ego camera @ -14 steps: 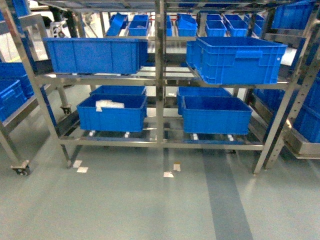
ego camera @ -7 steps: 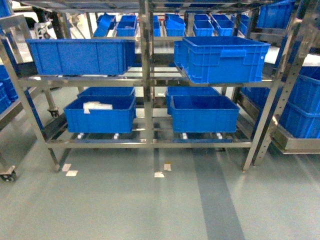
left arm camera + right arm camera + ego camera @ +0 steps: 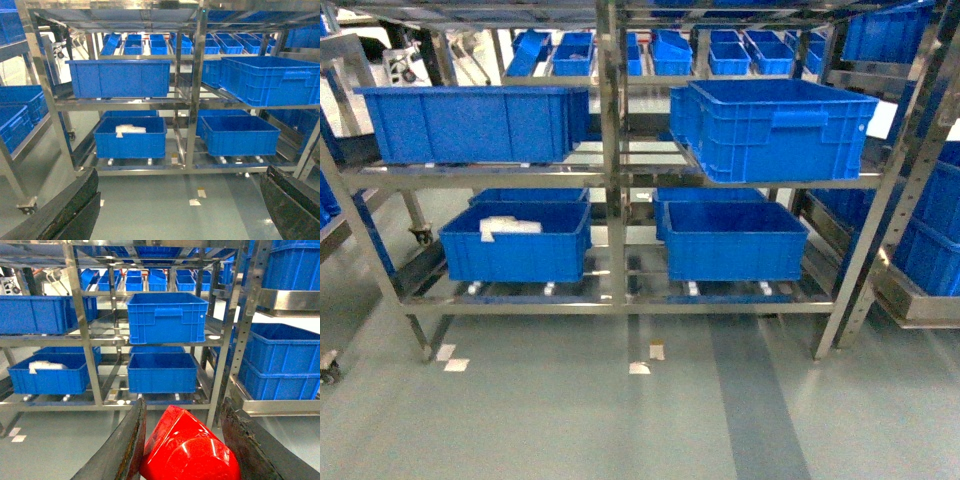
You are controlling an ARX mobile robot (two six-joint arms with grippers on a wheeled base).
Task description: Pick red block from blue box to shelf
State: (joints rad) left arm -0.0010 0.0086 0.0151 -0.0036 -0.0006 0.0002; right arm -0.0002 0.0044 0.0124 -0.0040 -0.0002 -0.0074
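Observation:
The red block (image 3: 190,450) sits tilted between the two dark fingers of my right gripper (image 3: 184,410), which is shut on it, in the right wrist view. My left gripper (image 3: 181,175) is open, its fingers (image 3: 75,210) wide apart with only grey floor between them. The shelf (image 3: 612,180), a stainless-steel rack, stands straight ahead across a stretch of floor and also shows in the left wrist view (image 3: 192,100) and the right wrist view (image 3: 85,340). Neither gripper shows in the head view. The blue box is out of view.
Bright blue ribbed crates fill the shelf's tiers: one at upper right (image 3: 775,125), one at upper left (image 3: 470,122), two below, the lower left one (image 3: 515,240) holding white items. Another rack with crates (image 3: 920,230) stands at right. Paper scraps (image 3: 640,367) lie on the floor.
In the head view the shelf has slid left, then dropped lower and grown slightly larger, so the view has moved closer to it.

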